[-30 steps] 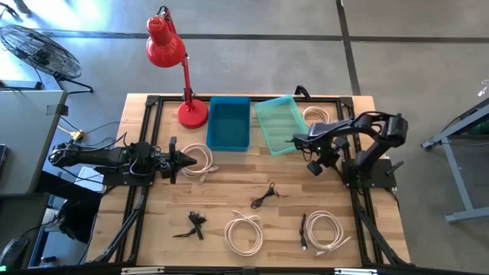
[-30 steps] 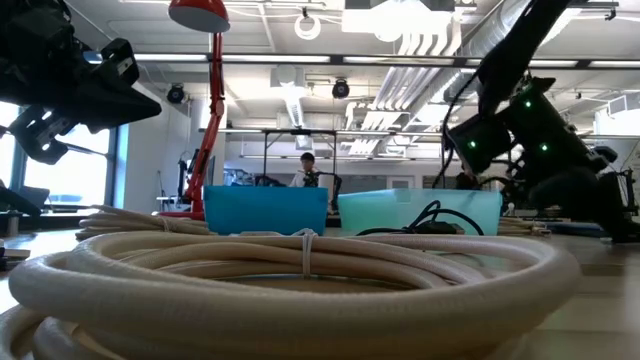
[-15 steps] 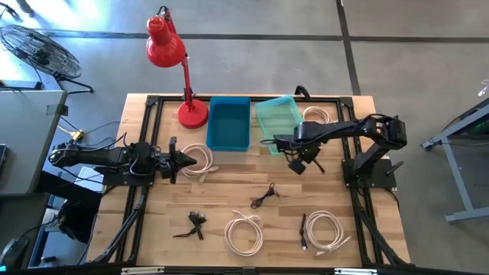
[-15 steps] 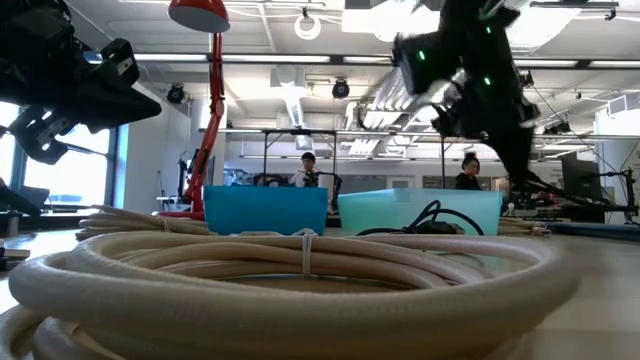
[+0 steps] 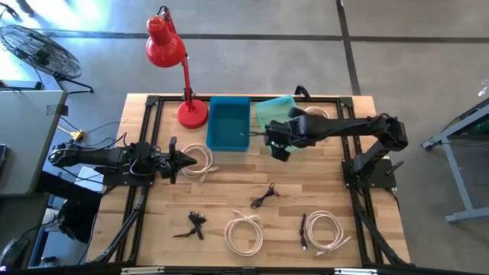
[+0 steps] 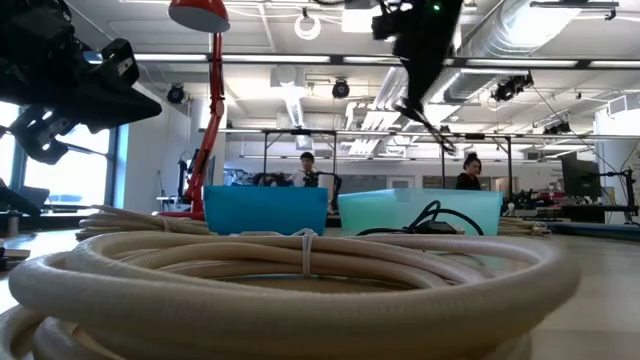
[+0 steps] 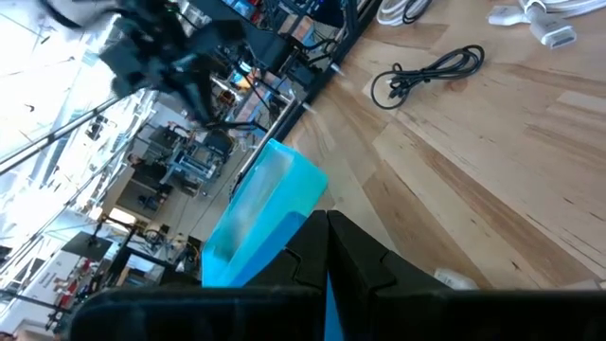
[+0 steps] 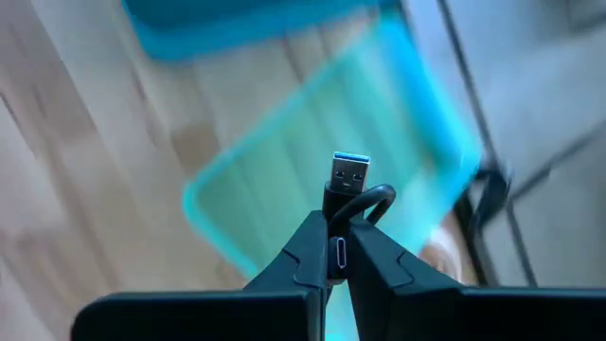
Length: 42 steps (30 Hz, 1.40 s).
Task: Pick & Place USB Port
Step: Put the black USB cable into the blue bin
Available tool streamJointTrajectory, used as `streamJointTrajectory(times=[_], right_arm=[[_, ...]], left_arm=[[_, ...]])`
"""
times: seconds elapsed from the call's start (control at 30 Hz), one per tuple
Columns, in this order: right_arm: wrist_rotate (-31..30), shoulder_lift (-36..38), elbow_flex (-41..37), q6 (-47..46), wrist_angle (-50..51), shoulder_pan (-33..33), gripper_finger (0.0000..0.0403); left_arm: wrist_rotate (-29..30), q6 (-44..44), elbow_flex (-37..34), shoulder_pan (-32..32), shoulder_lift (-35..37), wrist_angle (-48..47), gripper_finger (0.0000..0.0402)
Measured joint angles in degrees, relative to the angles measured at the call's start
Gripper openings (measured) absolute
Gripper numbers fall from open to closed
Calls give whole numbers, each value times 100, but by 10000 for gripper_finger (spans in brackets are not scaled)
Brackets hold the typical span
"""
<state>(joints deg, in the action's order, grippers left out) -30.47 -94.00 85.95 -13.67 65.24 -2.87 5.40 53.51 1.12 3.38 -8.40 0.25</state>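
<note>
My right gripper (image 5: 267,139) hangs high over the near left corner of the teal bin (image 5: 281,113), shut on a black USB cable (image 8: 365,202). The cable's silver plug (image 8: 350,171) sticks out past the fingertips. In the low view the gripper (image 6: 415,45) is near the picture's top, and the cable's loose end (image 6: 432,122) dangles below it. A blue bin (image 5: 228,124) stands left of the teal one. My left gripper (image 5: 187,160) rests shut at the table's left, beside a white cable coil (image 5: 202,161). My right gripper pinches the black cable just behind its plug (image 8: 338,220) between its two fingertips. The fingers slant downward from the table's right. The plug points out beyond the tips, a small loop of cable bulges beside it, and the cable is lifted clear of table and bins.
A red desk lamp (image 5: 183,76) stands at the far left. Three loose black cables (image 5: 265,196) (image 5: 195,224) and two white coils (image 5: 244,233) (image 5: 325,229) lie on the near half of the table. Another white coil (image 5: 315,116) lies beside the teal bin.
My right gripper has swung toward the table's left and risen, from beside the teal bin's near right corner to above its near left corner. Its wrist has turned on the way. It has stayed shut on the black cable, which went with it.
</note>
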Motion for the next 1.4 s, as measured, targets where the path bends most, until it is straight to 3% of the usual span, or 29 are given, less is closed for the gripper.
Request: streamJointTrajectory(times=[0.2,0.43,0.6,0.7,0.83,1.07,1.4], right_arm=[[569,0,117,1122,-1471,-191,13],[1674,0,-64,2299,-2760,-216,13],[2147,2,-64,2604,-3201,29,13],[2223,1,-64,2781,-3267,204,13],[2200,0,-64,2829,-3327,418,14],[2161,0,-64,3234,-3800,729,13],[2528,0,-64,4064,-4652,863,13]], left_arm=[[24,-225,-1,0,1,15,2],[582,-1626,129,-2,0,453,2],[163,-1933,280,0,7,998,13],[139,-1950,278,0,-3,969,40],[272,-2284,280,0,-1,1032,105],[67,-3353,293,0,-148,1610,208],[-25,-4032,301,0,-1733,3619,225]])
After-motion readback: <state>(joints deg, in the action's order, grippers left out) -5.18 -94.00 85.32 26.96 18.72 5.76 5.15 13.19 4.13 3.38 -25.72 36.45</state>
